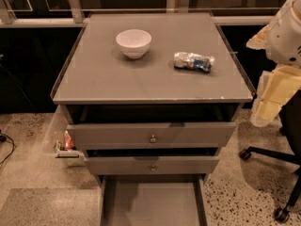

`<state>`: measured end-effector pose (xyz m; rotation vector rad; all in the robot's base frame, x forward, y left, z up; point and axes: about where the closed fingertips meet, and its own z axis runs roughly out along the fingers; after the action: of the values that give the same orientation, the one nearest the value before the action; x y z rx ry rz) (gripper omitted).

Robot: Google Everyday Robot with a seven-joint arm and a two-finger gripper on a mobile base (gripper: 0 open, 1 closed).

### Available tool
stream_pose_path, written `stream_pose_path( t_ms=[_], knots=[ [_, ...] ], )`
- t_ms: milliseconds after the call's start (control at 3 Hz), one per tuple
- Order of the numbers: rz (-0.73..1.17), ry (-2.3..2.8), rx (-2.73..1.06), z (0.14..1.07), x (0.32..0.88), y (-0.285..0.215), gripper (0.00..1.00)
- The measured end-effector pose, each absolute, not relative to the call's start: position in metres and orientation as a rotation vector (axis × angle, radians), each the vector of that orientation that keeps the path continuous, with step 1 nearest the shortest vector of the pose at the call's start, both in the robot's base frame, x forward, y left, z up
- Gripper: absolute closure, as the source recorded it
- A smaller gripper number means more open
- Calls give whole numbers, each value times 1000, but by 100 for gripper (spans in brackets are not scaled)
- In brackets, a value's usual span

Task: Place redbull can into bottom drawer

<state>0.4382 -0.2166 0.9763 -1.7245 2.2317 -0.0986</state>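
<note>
While redbull can (193, 61) lies on cabinet top (117, 81), gripper (272, 99) hangs far right (openness unclear); bottom drawer (153, 204) open

We see a dim, warm scene lit from above. The hand (275, 95), at the right edge, is brightest, pale and nearly washed out. Left of it the can (193, 61) glints and the surface (141, 81) carries a soft sheen; farther left the bowl (133, 42) throws a faint shadow. At the bottom centre, the drawer (150, 205) lies in shade.
</note>
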Motion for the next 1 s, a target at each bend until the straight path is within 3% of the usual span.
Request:
stream_pose_path(
  t_ms=[667, 1000],
  knots=[
    [-131, 2212, -1714, 974, 445, -215, 0],
    [-159, 2151, -1711, 961, 474, -205, 0]
  ],
)
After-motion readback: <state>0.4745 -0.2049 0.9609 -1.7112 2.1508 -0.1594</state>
